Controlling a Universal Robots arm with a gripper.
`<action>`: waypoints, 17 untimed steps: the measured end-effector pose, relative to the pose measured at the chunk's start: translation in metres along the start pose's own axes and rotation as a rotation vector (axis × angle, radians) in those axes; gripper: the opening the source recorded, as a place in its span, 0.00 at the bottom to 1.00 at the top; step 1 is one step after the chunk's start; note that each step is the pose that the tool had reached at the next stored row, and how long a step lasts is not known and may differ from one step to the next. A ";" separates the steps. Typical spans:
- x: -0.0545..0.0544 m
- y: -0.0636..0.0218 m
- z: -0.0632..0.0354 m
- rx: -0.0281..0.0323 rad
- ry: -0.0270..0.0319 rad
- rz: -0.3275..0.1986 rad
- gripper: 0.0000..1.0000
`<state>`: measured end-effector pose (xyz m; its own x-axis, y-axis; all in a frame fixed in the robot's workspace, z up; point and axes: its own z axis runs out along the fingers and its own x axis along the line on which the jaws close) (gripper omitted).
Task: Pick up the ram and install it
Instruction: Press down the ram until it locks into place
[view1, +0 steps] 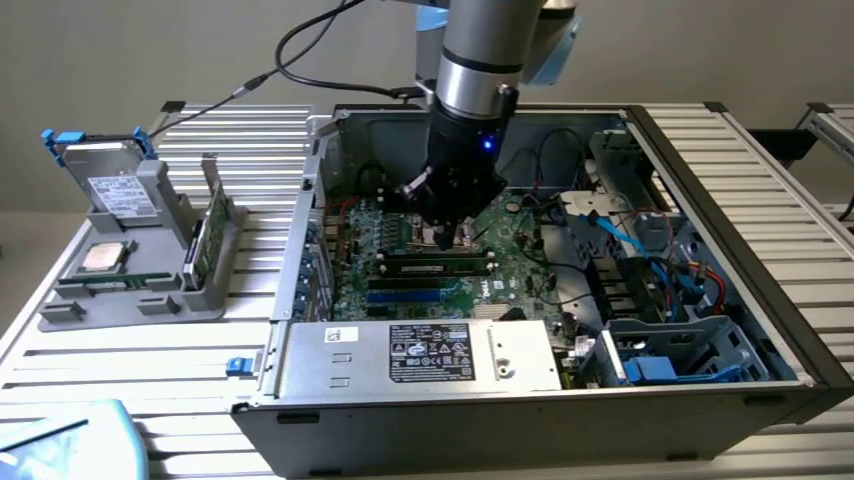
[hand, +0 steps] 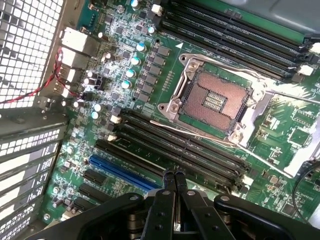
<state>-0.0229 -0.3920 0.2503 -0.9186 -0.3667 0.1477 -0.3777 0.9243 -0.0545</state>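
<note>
**Exterior view.** An open case (view1: 787, 330) fills the middle and right of the frame, lying on a slatted table (view1: 120, 360). The arm (view1: 481, 50) comes down from the top centre into the case. Its gripper (view1: 445, 240) hangs just over the motherboard (view1: 514, 250), at the centre of the frame. The fingers are pressed together with nothing between them.

Directly below the fingertips in the picture, the ram (view1: 427, 267) lies lengthwise along the slots. It is a dark-green stick with a pale label. Whether the tips touch it, or whether it is fully seated, cannot be told. A silver power supply (view1: 414, 355) sits in the lower centre of the frame.

At the left of the frame a grey holder (view1: 80, 310) stands on the table, well apart from the gripper. It carries a drive (view1: 114, 190), a square processor (view1: 104, 257) and a green board (view1: 203, 245) standing on edge.

**Wrist view.** The two black fingertips (hand: 169, 176) meet, clenched on nothing, right at a bank of long black slots (hand: 150, 135). Beyond that bank is the bare processor socket (hand: 212, 100), its contacts exposed. A second bank of slots (hand: 235, 35) lies on the socket's far side. A blue slot (hand: 120, 172) runs beside the near bank. The ram cannot be picked out among the slots from this angle.
</note>
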 end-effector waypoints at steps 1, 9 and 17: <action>0.000 0.0000 0.0000 0.0012 0.0010 0.008 0.10; 0.000 0.0000 -0.0001 0.0076 0.0057 0.078 0.10; 0.000 0.0000 -0.0007 0.0049 -0.0075 0.149 0.10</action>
<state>-0.0229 -0.3920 0.2510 -0.9653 -0.2265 0.1303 -0.2379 0.9680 -0.0801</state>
